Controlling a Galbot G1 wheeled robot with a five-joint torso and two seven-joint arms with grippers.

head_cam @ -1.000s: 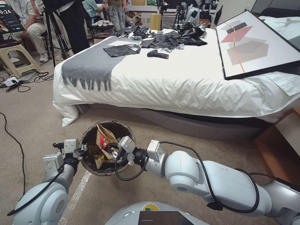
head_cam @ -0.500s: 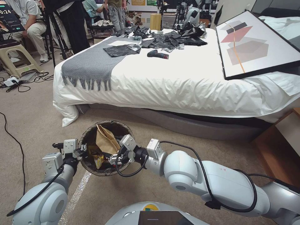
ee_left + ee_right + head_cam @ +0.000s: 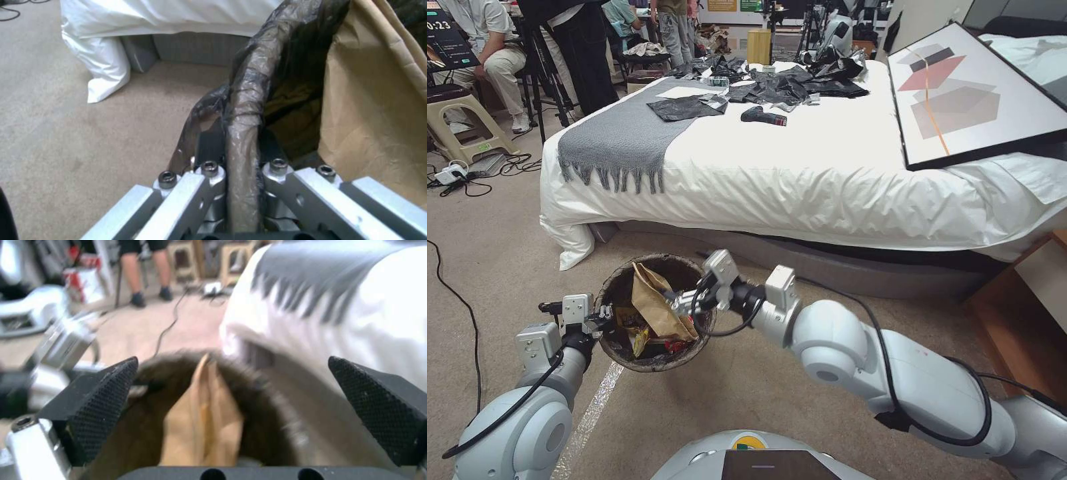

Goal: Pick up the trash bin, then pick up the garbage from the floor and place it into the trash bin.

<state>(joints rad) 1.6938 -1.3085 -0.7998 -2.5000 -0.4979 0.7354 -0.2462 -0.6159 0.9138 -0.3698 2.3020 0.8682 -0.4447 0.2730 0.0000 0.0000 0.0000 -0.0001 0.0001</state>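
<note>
While the left gripper (image 3: 602,319) pinches the trash bin (image 3: 620,283) rim, the right gripper (image 3: 684,305) hovers wide open, seemingly empty, above brown paper (image 3: 654,303).

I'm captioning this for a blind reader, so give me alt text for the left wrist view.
The left gripper is clamped on the bag-lined rim of the trash bin, with brown paper standing inside it. Beige carpet and a white bed cover lie beyond.
</note>
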